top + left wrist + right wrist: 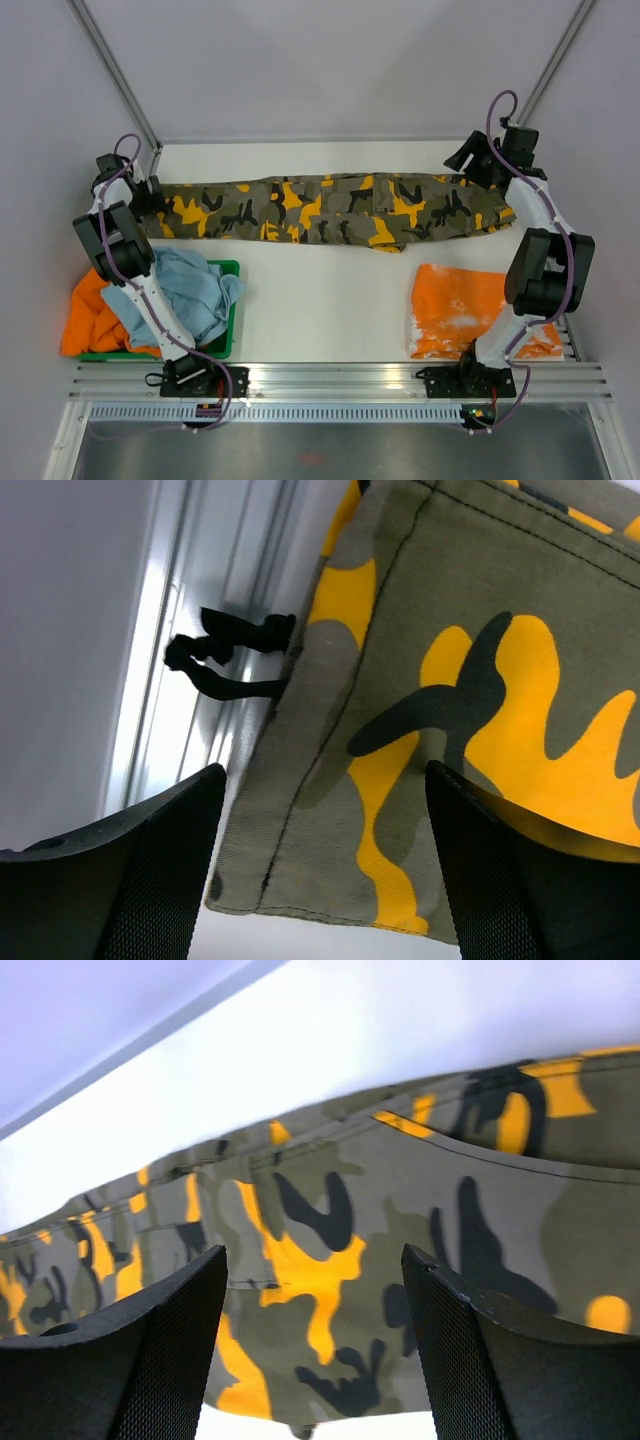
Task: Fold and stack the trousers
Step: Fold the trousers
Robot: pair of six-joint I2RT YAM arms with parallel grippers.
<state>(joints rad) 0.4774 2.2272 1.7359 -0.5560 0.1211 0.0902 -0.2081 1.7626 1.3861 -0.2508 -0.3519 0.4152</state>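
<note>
olive trousers (330,210) stretched across table (330,300)

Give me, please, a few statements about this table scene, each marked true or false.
1. The trousers lie stretched out lengthwise across the table. True.
2. Both grippers are shut on the trousers. False: the left gripper and the right gripper both stand open.
3. The blue cloth lies in the green bin. True.
4. The orange garment on the right lies on the trousers. False: it lies apart from them, nearer the arm bases.

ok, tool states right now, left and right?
left tool: open, over one end of the trousers, holding nothing.
right tool: open, over the trousers, holding nothing.
</note>
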